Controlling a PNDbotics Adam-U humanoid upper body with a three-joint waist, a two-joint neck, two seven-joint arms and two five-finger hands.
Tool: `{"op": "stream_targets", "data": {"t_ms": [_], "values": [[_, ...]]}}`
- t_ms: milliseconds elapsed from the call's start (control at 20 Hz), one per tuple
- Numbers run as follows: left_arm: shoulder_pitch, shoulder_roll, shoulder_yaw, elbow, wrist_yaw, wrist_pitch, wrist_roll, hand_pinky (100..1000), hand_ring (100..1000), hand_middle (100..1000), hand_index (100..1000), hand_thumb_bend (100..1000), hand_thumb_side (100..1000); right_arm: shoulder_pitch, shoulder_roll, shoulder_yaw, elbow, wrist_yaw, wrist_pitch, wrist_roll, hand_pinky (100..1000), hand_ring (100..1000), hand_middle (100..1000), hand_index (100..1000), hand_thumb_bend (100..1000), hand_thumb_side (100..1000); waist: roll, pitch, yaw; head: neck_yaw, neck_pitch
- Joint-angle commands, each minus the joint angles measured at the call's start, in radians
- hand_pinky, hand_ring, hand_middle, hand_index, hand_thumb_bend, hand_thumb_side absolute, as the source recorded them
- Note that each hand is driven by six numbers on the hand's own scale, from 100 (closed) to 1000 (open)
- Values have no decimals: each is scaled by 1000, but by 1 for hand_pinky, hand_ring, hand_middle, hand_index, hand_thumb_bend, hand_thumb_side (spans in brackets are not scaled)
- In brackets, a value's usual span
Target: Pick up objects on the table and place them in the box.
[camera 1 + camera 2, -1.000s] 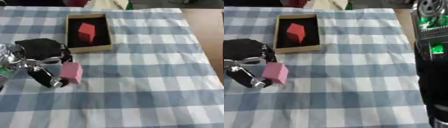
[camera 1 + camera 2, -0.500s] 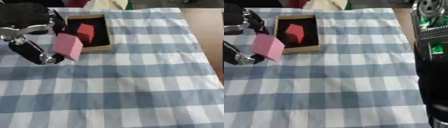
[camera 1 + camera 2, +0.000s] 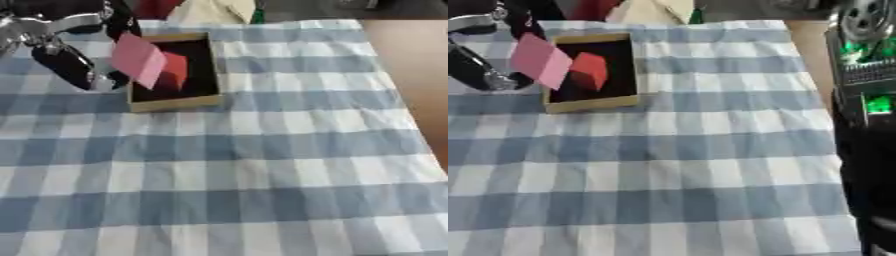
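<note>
Since a second ago the left hand (image 3: 66,55) has carried the pink block (image 3: 138,60) up off the checked cloth and away toward the far left of the bench, so that the block now hangs tilted over the left wall of the box (image 3: 175,102); the rest of the scene sits nearly the same in view. Fingers (image 3: 74,70) curled on the pink block, holding it at its left side; block clear of the cloth, one corner overlapping the box opening. Box: shallow, tan walls, dark floor, lying on the blue-and-white checked cloth (image 3: 262,165) at the far left. Red block (image 3: 588,74) already inside the box, just beside the pink one and partly behind it in the left eye view. Bare wooden bench (image 3: 407,65) shows past the cloth's right edge. Right arm (image 3: 868,130) fills the right side of the right eye view, black housing with green lights; right hand itself not seen in either view. Pale and red things at the far edge beyond the box, too unclear to name.
</note>
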Motion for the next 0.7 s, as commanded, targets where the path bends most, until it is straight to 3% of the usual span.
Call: {"op": "stream_targets", "data": {"t_ms": [50,450,700], "values": [[-41,-17,29,78,-30,-5,33,649,561,477,562,100,117,-23,-6,-5,-5,1,-1,2,843,738,402,651,169,693,3,-16,-4,6,-18],[-118,-86,86,287,-160,-29,129,648,556,476,562,100,144,-44,5,-2,-3,-4,-4,6,843,738,399,649,179,694,3,7,-38,32,-41],[-149,-107,126,389,-167,-27,130,636,550,480,565,100,239,-63,15,-1,-6,-9,-6,8,843,734,397,648,190,696,5,30,-71,57,-66]]}}
